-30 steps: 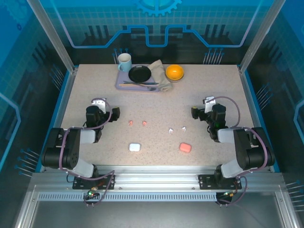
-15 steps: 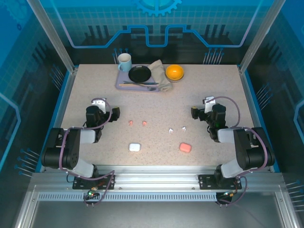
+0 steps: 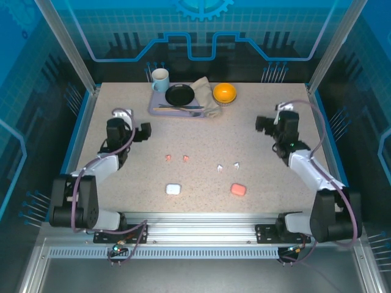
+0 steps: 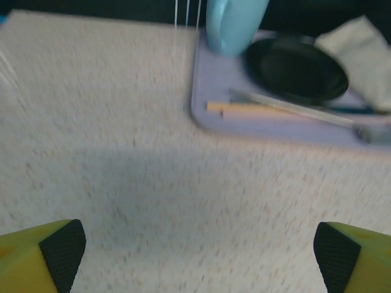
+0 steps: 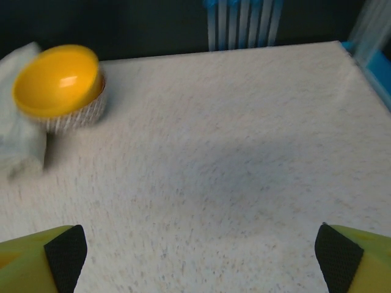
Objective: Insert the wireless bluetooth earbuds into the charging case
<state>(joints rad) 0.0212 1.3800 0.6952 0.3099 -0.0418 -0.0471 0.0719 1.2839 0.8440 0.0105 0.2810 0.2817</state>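
Top external view, left to right: left pincer [image 3: 143,130] hangs released, jaws spread wide, above bare bench [image 3: 140,177] near the lilac tray [image 3: 153,108]. Mid-bench lie two salmon-pink earbuds [image 3: 168,157] side by side, with the white case [image 3: 173,189] nearer the arms; then two white earbuds [image 3: 219,168], with the pink case [image 3: 238,190] just in front of them. All four lie on the bench, apart from both cases. Right pincer [image 3: 264,124], released too, hovers far right.

Bright, even light is falling on the table [image 3: 244,140]. The top view is looking sharp. Both wrist views are looking blurry, with soft shadows. Light is glinting on the yellow bowl [image 5: 56,79].
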